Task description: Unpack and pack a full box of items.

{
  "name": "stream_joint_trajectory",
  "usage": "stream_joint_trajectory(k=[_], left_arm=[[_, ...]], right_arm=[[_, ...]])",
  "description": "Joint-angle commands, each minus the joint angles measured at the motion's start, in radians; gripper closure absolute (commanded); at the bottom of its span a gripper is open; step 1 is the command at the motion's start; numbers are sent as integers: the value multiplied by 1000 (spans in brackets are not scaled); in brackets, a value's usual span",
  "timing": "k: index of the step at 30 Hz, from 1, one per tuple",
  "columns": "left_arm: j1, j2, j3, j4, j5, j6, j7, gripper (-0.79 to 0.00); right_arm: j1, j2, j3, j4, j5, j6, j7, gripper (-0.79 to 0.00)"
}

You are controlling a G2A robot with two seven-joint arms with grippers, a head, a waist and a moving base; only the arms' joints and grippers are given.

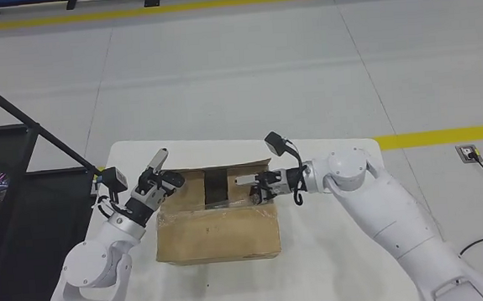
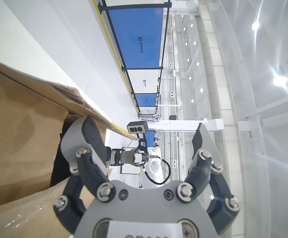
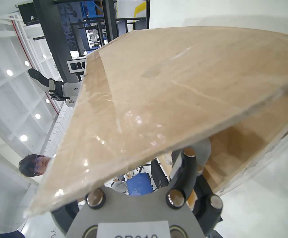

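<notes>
Cardboard flap (image 3: 171,90) of box (image 1: 218,232) masks right end effector (image 1: 248,184) — grip unclear — left end effector (image 2: 145,130) released.

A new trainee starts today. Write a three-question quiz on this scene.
1. True or false: the left pincer is shut.
2. The box stands on: A the floor; B the table; C a shelf.
3. Fill in: the right pincer is at the box end ___ the left pincer's.
Key: 1 false; 2 B; 3 opposite.
</notes>
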State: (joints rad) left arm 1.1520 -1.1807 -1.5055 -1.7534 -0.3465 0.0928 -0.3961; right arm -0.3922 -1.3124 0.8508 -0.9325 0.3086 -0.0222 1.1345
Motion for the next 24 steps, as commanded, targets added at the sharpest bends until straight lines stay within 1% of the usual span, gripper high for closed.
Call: stream_joint_trajectory(k=[1,16,24], left_arm=[[0,0,-1,1,-1,-1,-1,-785],[-1,2,-3,2,-5,-7,-18,-785],[0,3,-1,0,-5,-11,-23,-785]], right_arm=[[-13,8,13,-25,-13,16,-1,-336],[-120,64,81,-262,-185,185,-21,-339],[-167,84,105,-349,-243,230,-20,-336]])
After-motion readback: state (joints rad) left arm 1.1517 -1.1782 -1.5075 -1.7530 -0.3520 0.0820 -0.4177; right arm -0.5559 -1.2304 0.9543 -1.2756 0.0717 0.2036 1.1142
